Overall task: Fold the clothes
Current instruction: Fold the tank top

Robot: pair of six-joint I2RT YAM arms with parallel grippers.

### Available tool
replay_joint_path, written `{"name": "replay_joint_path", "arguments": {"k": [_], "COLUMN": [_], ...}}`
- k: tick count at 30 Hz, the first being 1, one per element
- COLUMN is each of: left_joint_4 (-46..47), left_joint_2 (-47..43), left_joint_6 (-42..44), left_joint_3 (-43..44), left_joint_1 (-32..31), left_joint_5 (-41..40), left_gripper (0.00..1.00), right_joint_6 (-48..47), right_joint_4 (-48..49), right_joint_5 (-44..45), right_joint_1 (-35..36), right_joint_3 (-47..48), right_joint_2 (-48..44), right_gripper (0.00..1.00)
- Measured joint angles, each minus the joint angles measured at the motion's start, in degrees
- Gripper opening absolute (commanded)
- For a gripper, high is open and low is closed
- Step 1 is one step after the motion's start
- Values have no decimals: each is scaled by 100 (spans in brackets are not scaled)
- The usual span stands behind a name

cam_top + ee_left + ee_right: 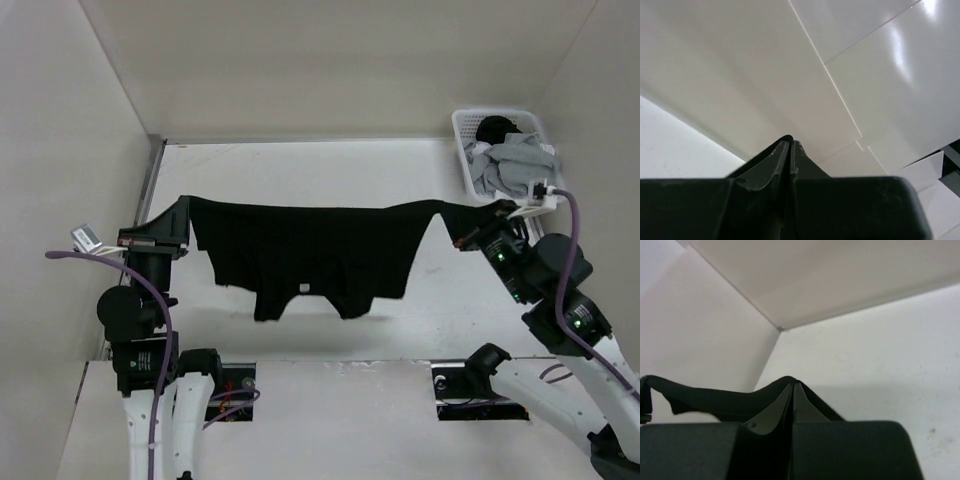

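Note:
The clothes (310, 250), a black shirt-sized garment, hang stretched in the air between my two grippers above the white table (300, 170). The lower part droops toward the table's near edge. My left gripper (182, 215) is shut on the garment's left corner. In the left wrist view the left gripper (790, 142) has its jaws pressed together, with a thin black fabric edge over the tips. My right gripper (468, 222) is shut on the right corner. In the right wrist view the clothes (705, 400) run leftward from the shut right gripper (792, 386).
A white lattice basket (470, 140) stands at the table's back right corner, holding light grey garments (510, 165) and a dark item (495, 128). White walls close the table in on the left, back and right.

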Motion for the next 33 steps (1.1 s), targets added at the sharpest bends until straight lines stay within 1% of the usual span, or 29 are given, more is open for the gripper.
{"name": "replay_joint_path", "arguments": {"k": [2,4,6,8,10,13,16,19,21,22,24,27,29,33], "left_joint_4": [-85,-219,-229,-190,-76,286,748,940,1062,1145,1303,1620,1864,2011], "left_joint_2": [35,188,503,981,1668,2966,4487,5974,6592,6752,6776,6459,6004,4994], "left_joint_6": [42,68,83,96,107,131,164,188,195,199,216,216,210,203], "left_joint_3": [66,-2,-197,-431,-658,-769,-640,13,507,697,861,745,304,-772], "left_joint_1": [-24,-50,-66,-83,-140,-267,-365,-404,-404,-407,-411,-424,-422,-369], "left_joint_5": [-2,-2,-7,-33,-125,-321,-496,-573,-570,-568,-573,-588,-601,-564], "left_gripper": [0,0,0,0,0,0,0,0,0,0,0,0,0,0], "right_joint_6": [-116,-197,-229,-229,-201,-96,17,105,136,155,175,201,240,339], "right_joint_4": [-48,-44,9,190,431,887,1067,1078,1091,1106,1180,1392,1613,1875], "right_joint_5": [151,225,188,26,-197,-671,-1130,-1491,-1652,-1722,-1816,-1867,-1902,-1897], "right_joint_1": [66,-33,-256,-520,-776,-1156,-1526,-1860,-2028,-2096,-2201,-2253,-2245,-2208], "right_joint_3": [269,299,219,79,-24,-9,404,1261,1711,1840,1915,1735,1281,46], "right_joint_2": [61,249,654,1266,2057,3554,5077,6367,6791,6857,6806,6516,6135,5145], "right_gripper": [2,2,2,2,2,2,1,1,1,1,2,2,2,2]}}
